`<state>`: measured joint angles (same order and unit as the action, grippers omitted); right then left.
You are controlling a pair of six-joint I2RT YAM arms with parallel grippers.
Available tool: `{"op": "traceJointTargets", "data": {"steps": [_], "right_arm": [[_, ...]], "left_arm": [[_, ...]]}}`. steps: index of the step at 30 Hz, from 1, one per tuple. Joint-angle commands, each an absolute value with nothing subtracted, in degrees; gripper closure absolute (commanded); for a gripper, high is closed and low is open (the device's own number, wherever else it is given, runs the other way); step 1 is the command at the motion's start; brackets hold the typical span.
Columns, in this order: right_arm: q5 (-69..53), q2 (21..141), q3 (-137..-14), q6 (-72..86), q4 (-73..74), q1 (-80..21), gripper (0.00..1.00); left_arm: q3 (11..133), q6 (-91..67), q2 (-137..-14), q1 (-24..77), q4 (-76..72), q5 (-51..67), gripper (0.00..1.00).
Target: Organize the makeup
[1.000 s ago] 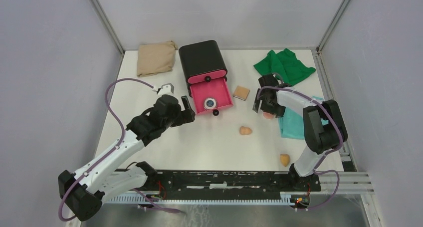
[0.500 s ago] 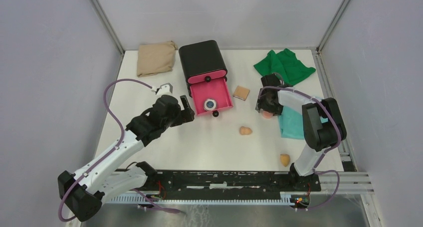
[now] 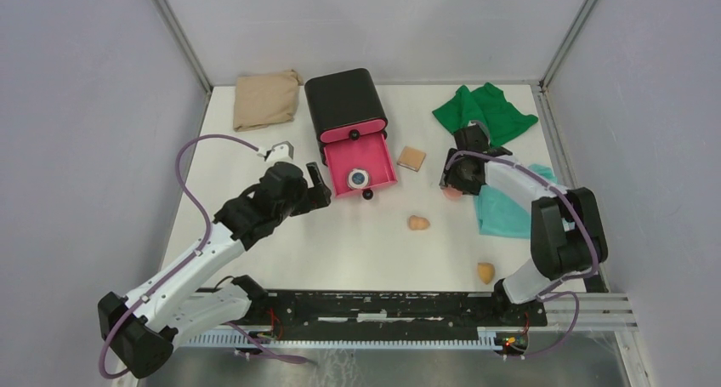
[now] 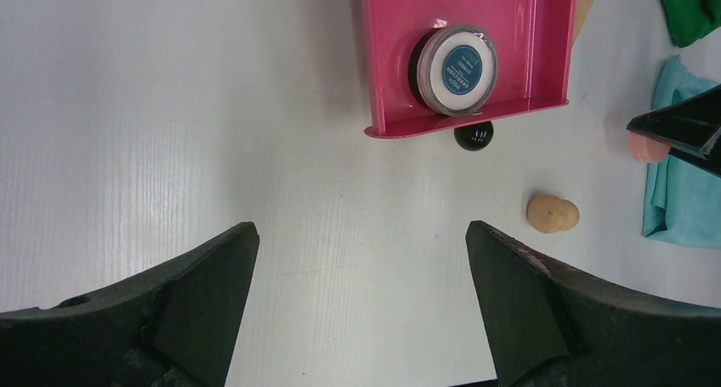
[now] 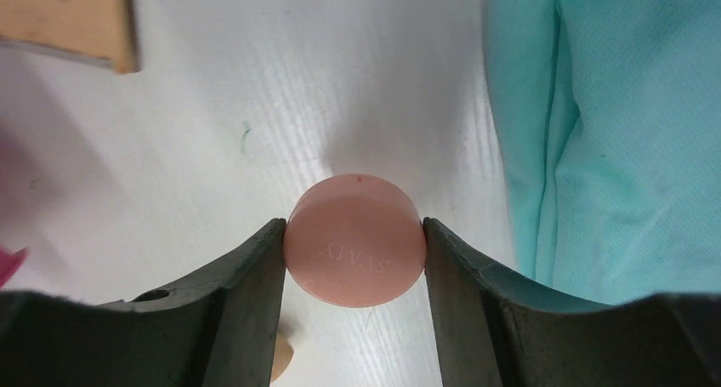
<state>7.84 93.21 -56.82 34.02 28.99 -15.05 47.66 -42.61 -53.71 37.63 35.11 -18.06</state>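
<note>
Bright even overhead light, soft faint shadows, sharp focus, mild sheen on white table [image 4: 212, 149]

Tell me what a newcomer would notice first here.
The open pink drawer of the black box at the far middle, a round silvery compact lying in it. To its right, the right gripper clamps a pink round piece between its fingers, beside the teal cloth.

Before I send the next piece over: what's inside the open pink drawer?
Only the round compact shows in the pink drawer, near its front wall. Whatever part sits inside the black box is hidden.
</note>
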Motion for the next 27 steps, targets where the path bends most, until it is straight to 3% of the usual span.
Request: {"op": "traceJointTargets", "data": {"steps": [1,8,14,21,27], "right_arm": [[3.5,84.55,-58.03,34.13,29.54,-15.99,0.48],[5.19,81.66,-66.06,36.57,31.22,-27.1,0.46],[6.61,91.09,-76.43,36.71,30.75,-35.32,0.45],[7.57,100.8,-84.41,36.88,28.57,-37.2,0.43],[8.37,105.23,-87.72,36.64,27.69,-37.54,0.29]], "left_arm": [[48.02,-44.46,-51.68,37.44,33.98,-20.88,0.01],[46.41,-46.04,-50.31,37.29,35.68,-23.09,0.01],[45.35,-46.32,-49.99,36.49,36.65,-22.18,0.01],[46.59,-46.22,-47.92,36.28,38.86,-22.37,0.01],[46.24,-46.99,-46.13,36.31,39.52,-22.37,0.01]]}}
